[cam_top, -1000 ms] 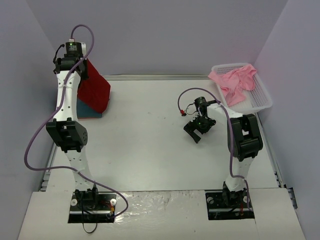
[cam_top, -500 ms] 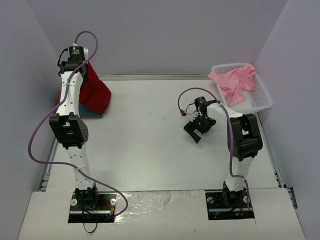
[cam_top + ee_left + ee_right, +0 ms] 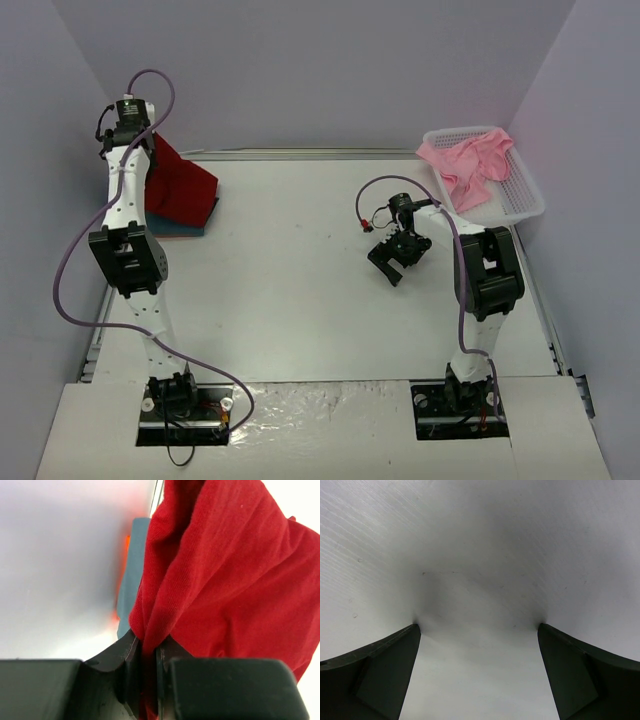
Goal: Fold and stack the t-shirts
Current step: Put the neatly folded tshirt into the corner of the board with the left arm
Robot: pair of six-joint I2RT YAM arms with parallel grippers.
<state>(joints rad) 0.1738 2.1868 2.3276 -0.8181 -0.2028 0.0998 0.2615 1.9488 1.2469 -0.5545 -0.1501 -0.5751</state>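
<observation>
1. Dark red t-shirt [image 3: 183,186] hangs at the table's far left, pinched in the clenched left gripper [image 3: 148,655], draping onto the teal-blue t-shirt [image 3: 192,229].
2. We note the right gripper [image 3: 391,262] spread wide, grasping nothing, over bare table [image 3: 300,290].
3. Light pink t-shirt [image 3: 463,161] lies bunched in the white basket [image 3: 522,201].

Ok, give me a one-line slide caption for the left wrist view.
Left gripper pinching a bunched fold of the dark red t-shirt, with the teal-blue shirt visible behind it.
</observation>
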